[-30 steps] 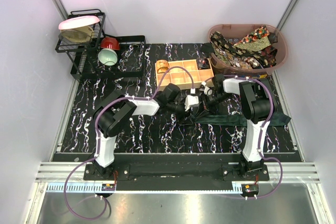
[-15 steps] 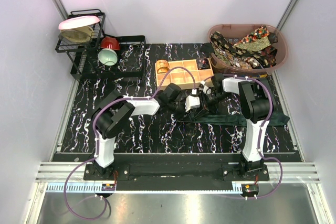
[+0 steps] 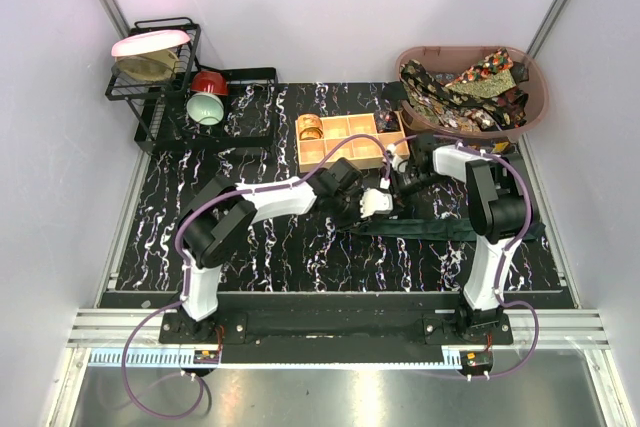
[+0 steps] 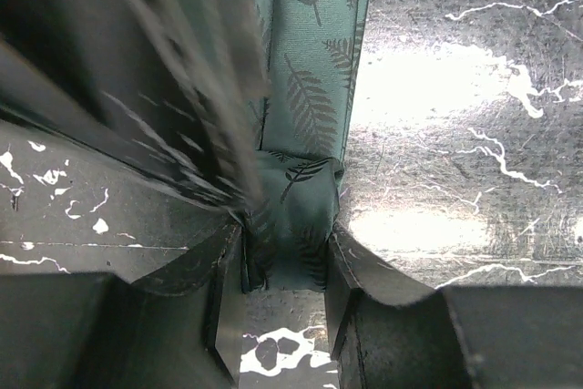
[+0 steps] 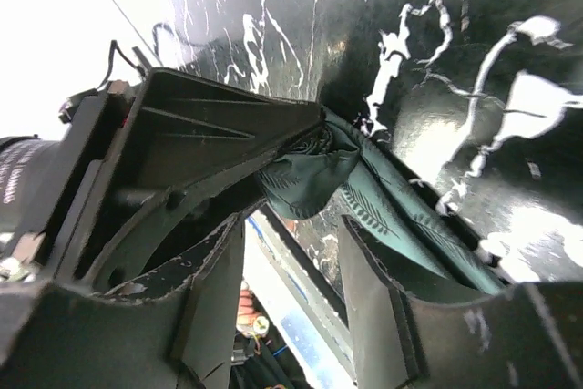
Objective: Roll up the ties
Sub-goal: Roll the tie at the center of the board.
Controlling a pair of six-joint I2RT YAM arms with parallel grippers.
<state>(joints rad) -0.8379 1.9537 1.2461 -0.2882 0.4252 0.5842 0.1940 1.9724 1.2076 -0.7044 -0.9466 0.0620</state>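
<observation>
A dark green tie (image 3: 450,230) with a leaf print lies across the right half of the black marbled table. In the left wrist view its folded end (image 4: 296,216) sits pinched between the fingers, with the rest of the strip (image 4: 314,88) running away from them. My left gripper (image 3: 378,202) (image 4: 287,248) is shut on that end. My right gripper (image 3: 400,187) (image 5: 291,252) stands open just behind the same bunched end (image 5: 310,179), nothing between its fingers. The tie's strip passes beside its right finger (image 5: 373,280). Several patterned ties (image 3: 470,87) are heaped in the basket.
The brown oval basket (image 3: 535,112) stands at the back right. A tan wooden box (image 3: 340,142) with square compartments sits just behind both grippers. A black dish rack (image 3: 165,67) with bowls and a green cup (image 3: 205,107) fills the back left.
The right gripper has gone from shut to open, letting go of the tie's end. The left gripper has closed on that end and moved a little to the right.
</observation>
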